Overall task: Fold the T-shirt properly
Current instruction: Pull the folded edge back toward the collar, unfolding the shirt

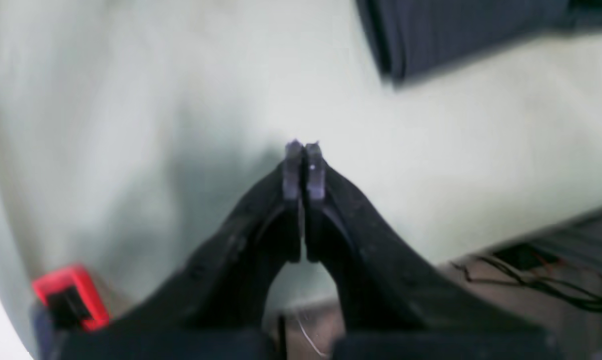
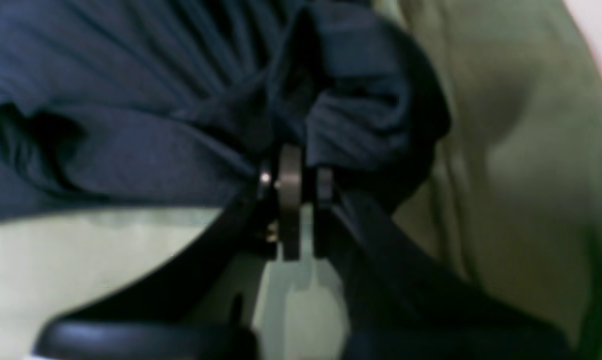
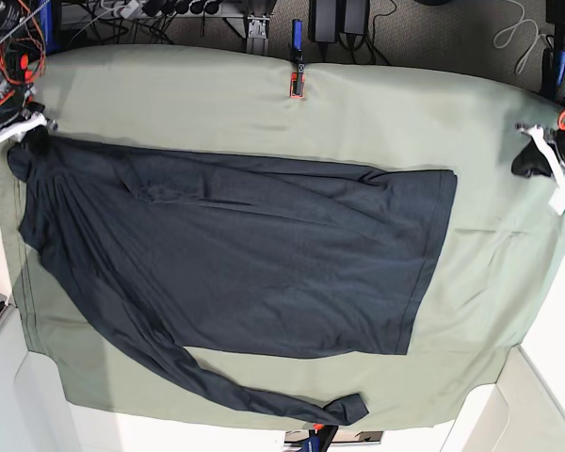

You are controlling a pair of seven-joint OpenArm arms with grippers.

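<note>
The dark T-shirt lies spread on the olive-green cloth, one long sleeve trailing along the near edge. At the shirt's far left corner, my right gripper is shut on bunched dark fabric; the right wrist view shows its pads pinching a gathered fold of the T-shirt. My left gripper hovers over bare cloth at the right edge, apart from the shirt. Seen from the left wrist, that gripper is shut with nothing in it, and a shirt corner lies farther off.
A red clamp pins the cloth at the far edge, and another clamp sits at the near edge. Cables and electronics crowd the back left corner. The table edge and loose wires lie close to my left gripper.
</note>
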